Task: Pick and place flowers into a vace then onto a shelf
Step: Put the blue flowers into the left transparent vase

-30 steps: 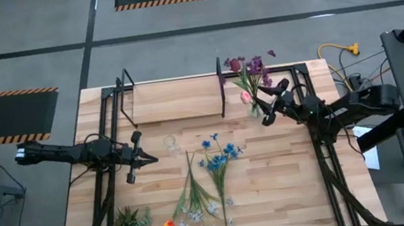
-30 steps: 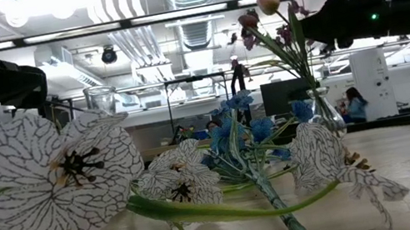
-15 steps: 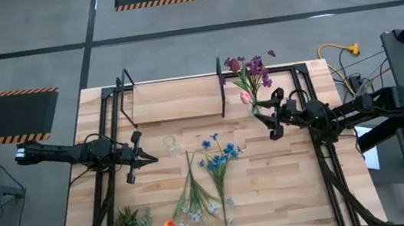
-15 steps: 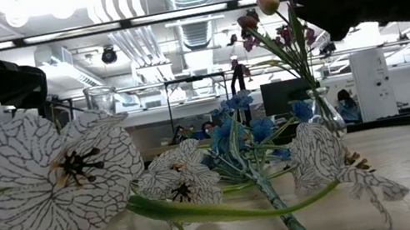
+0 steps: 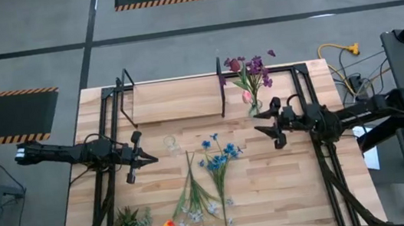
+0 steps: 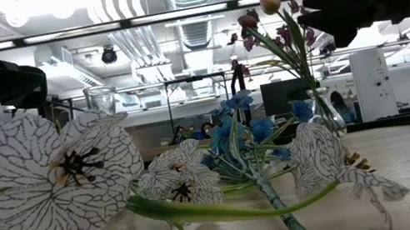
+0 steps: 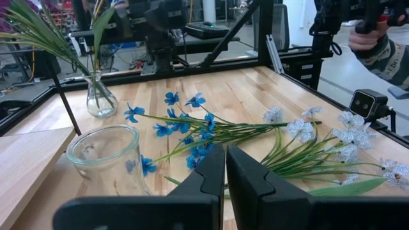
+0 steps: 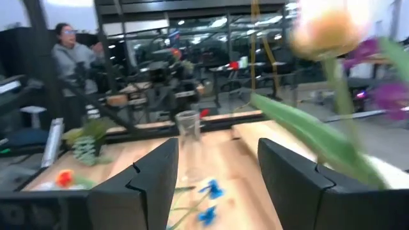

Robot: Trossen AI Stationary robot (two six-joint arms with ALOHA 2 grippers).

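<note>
With purple and pink flowers (image 5: 249,72) standing in a small clear glass vase (image 5: 254,108) at the table's one o'clock, the empty, spread-fingered right gripper (image 5: 272,127) hovers beside it, likely to fetch blue flowers (image 5: 219,157) at centre, while the left gripper (image 5: 144,159), fingers pressed together, waits at nine o'clock.

Right gripper (image 8: 217,185) fingers spread wide, empty glass vase (image 8: 187,142) between them, blurred tulip (image 8: 326,29) close

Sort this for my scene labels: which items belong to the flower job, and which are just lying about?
Job:
blue flowers
white flowers
bud vase with purple and pink flowers
empty glass vase
shelf

Lying about:
potted plant
yellow cable
</note>
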